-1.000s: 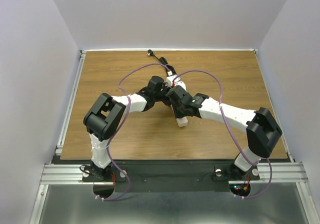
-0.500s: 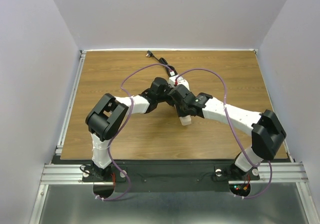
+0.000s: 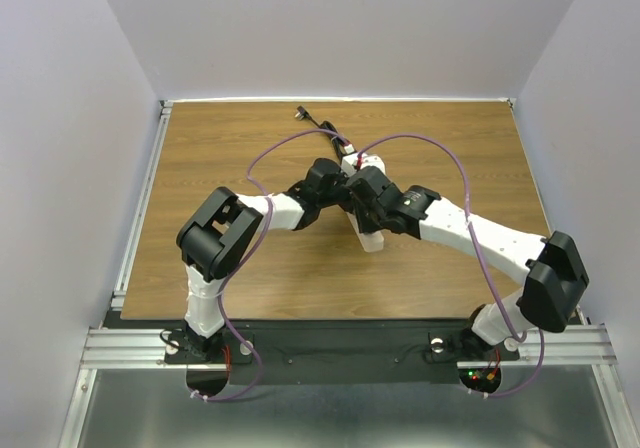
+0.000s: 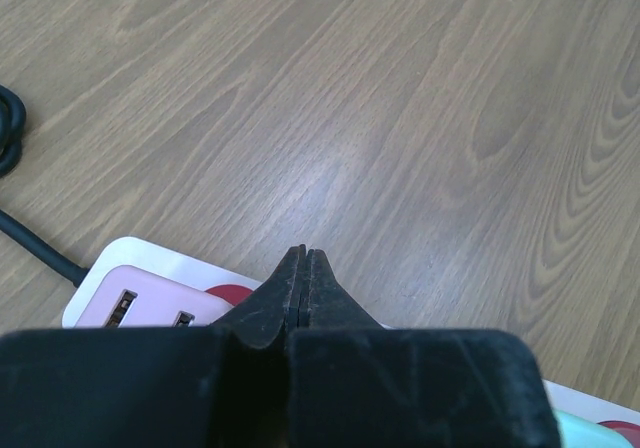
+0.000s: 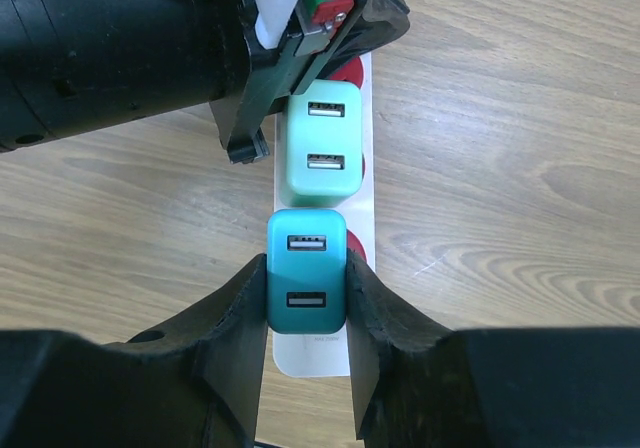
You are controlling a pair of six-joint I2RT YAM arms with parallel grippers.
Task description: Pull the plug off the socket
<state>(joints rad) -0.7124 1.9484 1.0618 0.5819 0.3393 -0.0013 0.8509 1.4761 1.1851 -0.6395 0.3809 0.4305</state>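
**Teal plug gripped; pull-off not yet done**

Step in hand, as judged: extraction of the nearest plug. In the right wrist view the right gripper [image 5: 307,290] is seen clamped on the teal plug [image 5: 307,286], one finger on each side face, at the near end of the socket [image 5: 362,223]. Whether the prongs are fully seated cannot be told from this angle.

Next move, as judged: a straight pull away from the strip face, along the prong axis and without rocking, while the strip is held down. Risk noted: the light strip could be lifted with the plug.

Just beyond, a mint plug [image 5: 322,153] is seated in the next outlet, close beside the teal one.

Past it, the left gripper [image 4: 303,265] is closed on nothing, tips together, and is lowered over a bare red outlet [image 4: 235,293]. Contact with the strip is hidden.

A pink plug [image 4: 140,303] is seated beyond that.

No containers proper are present. The four outlets are the only receptacles: three occupied, one bare.

Farthest, the black cord [image 4: 35,243] is run from the strip's far end across the table [image 3: 220,148].
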